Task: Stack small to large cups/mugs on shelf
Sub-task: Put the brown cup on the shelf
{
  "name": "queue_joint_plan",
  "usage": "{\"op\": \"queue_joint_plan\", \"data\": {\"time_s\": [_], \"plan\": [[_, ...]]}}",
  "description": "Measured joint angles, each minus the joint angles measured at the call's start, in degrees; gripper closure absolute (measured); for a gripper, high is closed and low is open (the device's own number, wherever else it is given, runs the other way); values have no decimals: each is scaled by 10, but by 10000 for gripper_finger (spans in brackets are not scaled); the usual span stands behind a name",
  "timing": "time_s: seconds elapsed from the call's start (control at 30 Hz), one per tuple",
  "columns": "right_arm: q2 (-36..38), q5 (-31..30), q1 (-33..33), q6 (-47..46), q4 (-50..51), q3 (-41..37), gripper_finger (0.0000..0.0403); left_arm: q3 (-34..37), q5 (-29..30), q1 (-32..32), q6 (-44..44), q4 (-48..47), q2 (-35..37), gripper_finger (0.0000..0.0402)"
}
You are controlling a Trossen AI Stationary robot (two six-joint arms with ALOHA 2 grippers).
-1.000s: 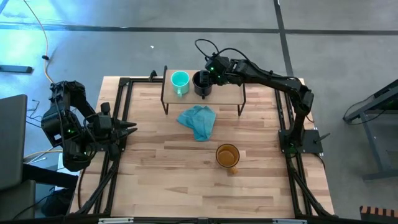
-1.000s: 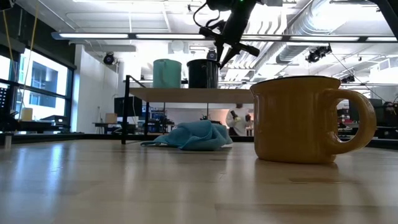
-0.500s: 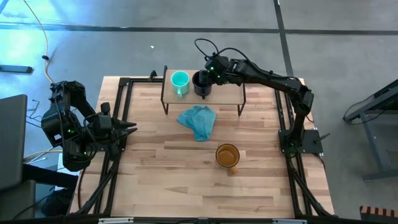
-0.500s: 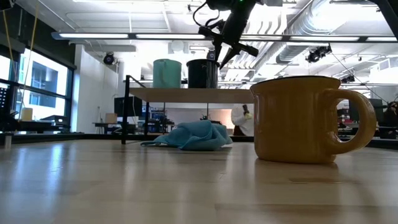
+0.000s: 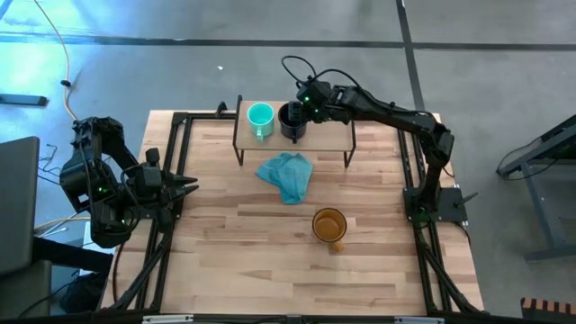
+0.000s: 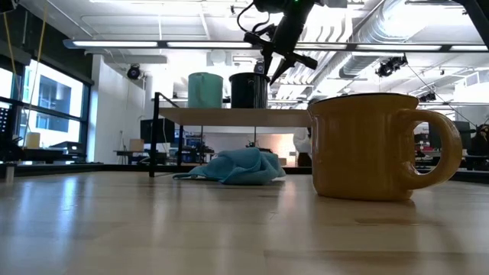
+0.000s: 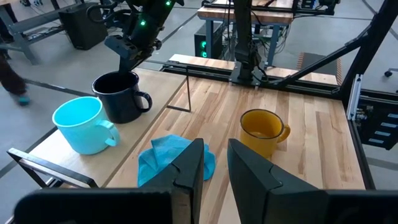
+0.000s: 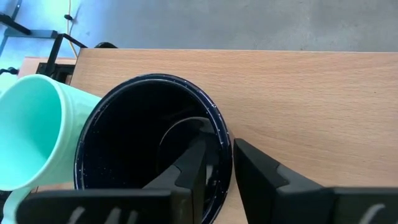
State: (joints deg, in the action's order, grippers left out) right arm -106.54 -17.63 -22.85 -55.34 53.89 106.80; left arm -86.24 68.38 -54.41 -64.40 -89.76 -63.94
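While the left tool [image 5: 186,185] waited off the shelf's far-left side, high by the bench [image 5: 270,261] edge with its two fingers [image 7: 188,167] slightly parted and nothing between them, the right tool [image 5: 301,109] hung just above the black mug [image 5: 292,121] on the shelf [image 5: 328,134]. Its fingers [image 8: 191,167] straddled the mug's rim — one inside the cup, one outside — with a visible gap on either side of the wall, so the tool stood released and not pinching the enamel. The black mug sat upright near the middle of the shelf board, its handle turned toward the bench's open side. The teal mug [image 5: 260,119] stood upright immediately left of it, the two nearly touching, at the shelf's left end; the right portion of the shelf was bare wood. Just in front of the shelf, on the bench, lay a crumpled blue-teal cloth [image 5: 287,175]. Farther from the shelf, past the cloth and a little to the right, the amber-yellow mug [image 5: 329,225] stood upright on the bench, well apart from both tools.
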Motion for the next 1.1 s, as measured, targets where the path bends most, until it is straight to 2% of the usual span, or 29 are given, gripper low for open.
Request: {"op": "queue_joint_plan", "data": {"time_s": [0.47,0.83,0.97,1.1], "plan": [[-1,-15,0,23,15,41,329,0,0,0,0,1,0,339],[-1,-33,1,35,94,88,329,0,0,0,0,1,0,339],[-1,-51,8,59,112,132,329,0,0,0,0,1,0,339],[-1,-88,16,89,170,213,329,0,-10,0,-1,1,0,339]]}}
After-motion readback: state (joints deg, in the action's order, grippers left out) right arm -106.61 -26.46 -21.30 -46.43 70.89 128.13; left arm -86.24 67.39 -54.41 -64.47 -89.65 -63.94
